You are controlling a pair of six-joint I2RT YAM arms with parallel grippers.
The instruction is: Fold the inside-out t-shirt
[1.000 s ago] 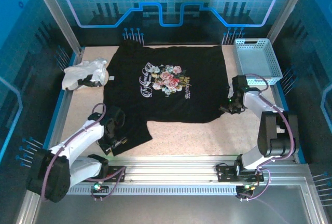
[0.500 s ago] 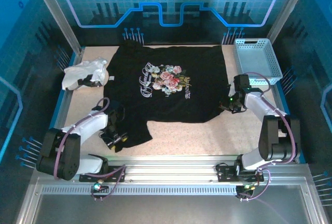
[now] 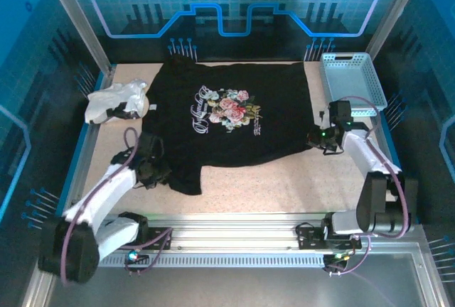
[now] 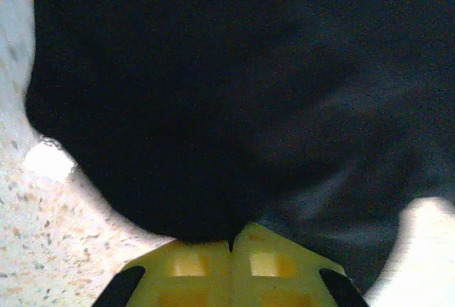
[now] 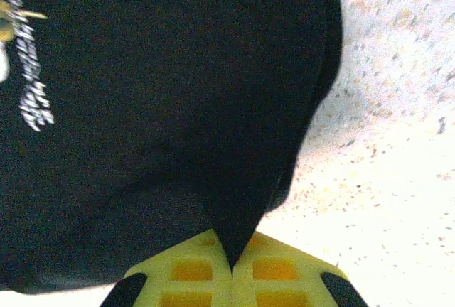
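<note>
The left hand (image 4: 231, 249) has just pinched shut on the shirt's (image 3: 234, 133) near-left flap (it was wide a moment ago). The shirt lies spread on the tabletop (image 3: 284, 186). The right hand (image 5: 232, 268) stays clamped on its right edge, so a fold looks ready to begin.

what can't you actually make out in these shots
- Top view: lettering beside the flower print on the t-shirt is too small to read.
- Right wrist view: the white lettering is blurred and cut off by the left edge.
- Left wrist view: the t-shirt is a dark blur; how many layers the left jaws pinch cannot be told.
- Top view: the white garment is bunched, its type unclear.
</note>
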